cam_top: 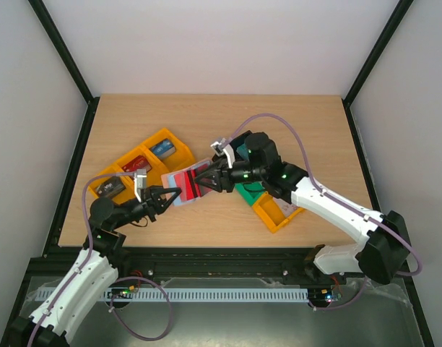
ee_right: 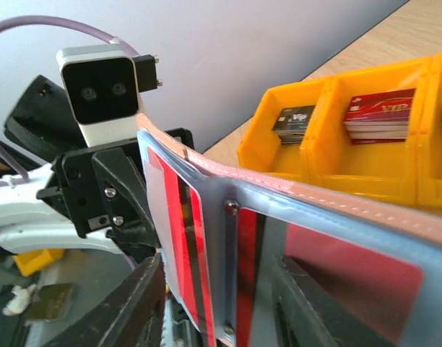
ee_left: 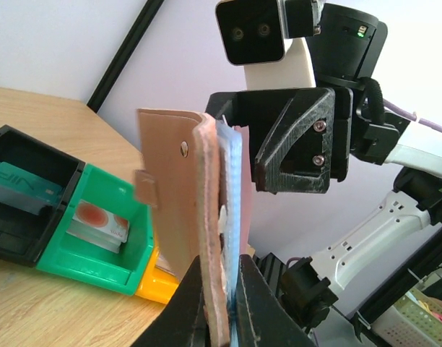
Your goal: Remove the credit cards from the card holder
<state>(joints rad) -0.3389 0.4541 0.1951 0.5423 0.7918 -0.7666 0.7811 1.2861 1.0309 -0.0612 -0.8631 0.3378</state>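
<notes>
The card holder [cam_top: 186, 183] hangs above the table between both arms, brownish-pink outside [ee_left: 170, 202] and pale blue-grey inside [ee_right: 243, 217]. My left gripper [cam_top: 168, 195] is shut on its lower edge [ee_left: 222, 289], holding it upright. Red credit cards [ee_right: 179, 238] sit in the clear inner sleeves and show as a red patch [cam_top: 191, 183] from above. My right gripper [cam_top: 208, 181] is open, its jaws [ee_right: 221, 296] standing either side of the sleeves with gaps showing. No card is in its fingers.
A row of orange bins [cam_top: 145, 163] at the left holds cards [ee_right: 376, 116]. Behind the holder on the right stand a black bin [ee_left: 19, 195], a green bin [ee_left: 98, 235] with a card, and an orange bin [cam_top: 275, 211].
</notes>
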